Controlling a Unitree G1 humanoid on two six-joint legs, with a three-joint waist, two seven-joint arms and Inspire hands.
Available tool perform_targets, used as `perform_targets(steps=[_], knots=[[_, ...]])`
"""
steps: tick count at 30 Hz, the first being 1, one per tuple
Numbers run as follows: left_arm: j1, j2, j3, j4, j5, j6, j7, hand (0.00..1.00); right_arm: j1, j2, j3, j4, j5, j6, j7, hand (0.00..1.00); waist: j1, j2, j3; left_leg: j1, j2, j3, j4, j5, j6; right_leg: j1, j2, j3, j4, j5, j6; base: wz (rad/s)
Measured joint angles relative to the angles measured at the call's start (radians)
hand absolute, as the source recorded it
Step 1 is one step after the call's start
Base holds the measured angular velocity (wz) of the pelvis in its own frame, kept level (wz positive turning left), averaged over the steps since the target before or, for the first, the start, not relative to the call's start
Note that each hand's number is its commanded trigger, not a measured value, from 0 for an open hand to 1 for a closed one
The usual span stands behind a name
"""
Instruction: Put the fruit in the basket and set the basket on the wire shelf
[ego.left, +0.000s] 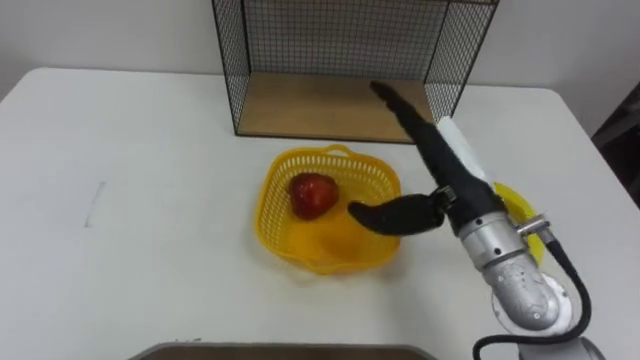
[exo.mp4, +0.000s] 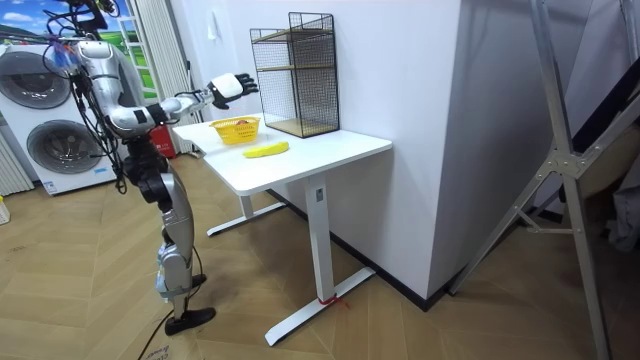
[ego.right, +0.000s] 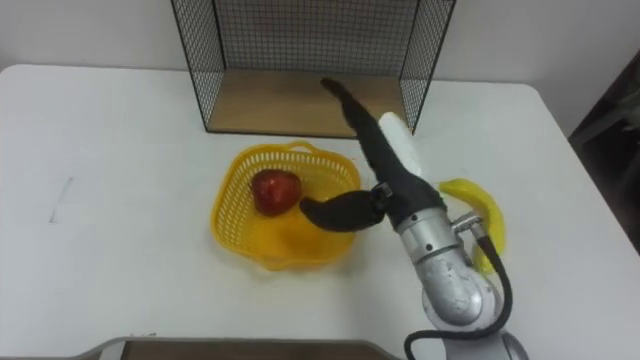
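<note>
Right hand (ego.left: 438, 170), straight-fingered and empty, over basket (ego.left: 268, 200) with red fruit (ego.left: 312, 194); banana (ego.right: 478, 203) alongside, wire shelf (ego.left: 320, 105) behind.

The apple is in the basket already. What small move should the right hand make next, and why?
Probably swing the right hand toward the robot's right and lower it onto the banana. The hand is open and empty over the rim of the basket, the apple already lies inside, and the banana lies on the table beside the forearm, outside the basket.
</note>
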Motion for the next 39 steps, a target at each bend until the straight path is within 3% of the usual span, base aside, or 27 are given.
perform_targets(steps=[2,4,8,16,24,31,35,39], knots=[[0.002,0.000,0.002,0.000,-0.002,-0.013,-0.001,0.00,0.000,-0.002,-0.035,0.000,0.023,-0.018,-0.049,0.00,-0.003,-0.002,0.0010,0.003,0.000,0.000,0.001,0.000,0.000,0.005,0.000,0.000,0.000,0.000,0.000,0.00],[0.006,0.000,0.006,0.000,-0.002,-0.020,-0.001,0.00,0.000,-0.011,-0.065,0.001,0.073,-0.036,-0.119,0.00,-0.011,-0.003,0.0082,0.014,0.000,0.004,-0.005,0.000,0.000,0.005,0.000,0.003,0.000,0.000,0.000,-0.05],[0.021,0.001,0.008,-0.001,0.000,-0.020,-0.003,0.00,0.000,-0.016,-0.111,0.007,0.114,-0.047,-0.199,0.00,-0.026,-0.009,0.0101,0.013,0.001,0.010,-0.013,0.000,0.000,0.002,0.000,0.005,0.000,0.000,0.000,-0.06],[0.052,0.012,0.049,-0.022,0.001,-0.018,-0.022,0.00,-0.003,-0.032,-0.182,0.117,0.111,-0.059,-0.336,0.00,-0.039,-0.034,0.0039,0.018,0.000,0.013,-0.011,0.001,0.000,0.007,0.000,0.008,-0.001,0.000,0.001,-0.01],[0.049,0.013,0.088,-0.028,0.003,-0.008,-0.016,0.00,-0.018,-0.054,-0.205,0.242,0.102,-0.047,-0.337,0.00,-0.041,-0.031,0.0084,0.031,0.001,0.014,-0.010,0.001,0.000,0.012,-0.001,0.001,-0.002,0.000,0.001,0.00],[0.058,0.013,0.109,-0.065,0.003,0.029,-0.018,0.00,-0.050,-0.103,-0.205,0.422,0.101,0.003,-0.331,0.00,-0.029,-0.039,0.0025,0.028,0.000,0.011,-0.010,0.001,0.000,0.013,-0.001,-0.001,-0.002,0.000,0.001,0.00],[0.064,0.013,0.119,-0.090,0.005,0.039,-0.022,0.00,-0.062,-0.104,-0.205,0.486,0.110,0.021,-0.302,0.00,-0.015,-0.037,0.0025,0.029,0.000,0.012,-0.009,0.001,0.000,0.012,-0.001,0.000,-0.003,0.000,0.001,0.00],[0.065,0.013,0.136,-0.117,0.006,0.059,-0.023,0.00,-0.134,-0.115,-0.202,0.620,0.162,0.057,-0.235,0.00,-0.011,-0.037,0.0023,0.031,0.000,0.010,-0.008,0.001,0.000,0.010,-0.002,-0.002,-0.001,0.000,0.001,0.00]])
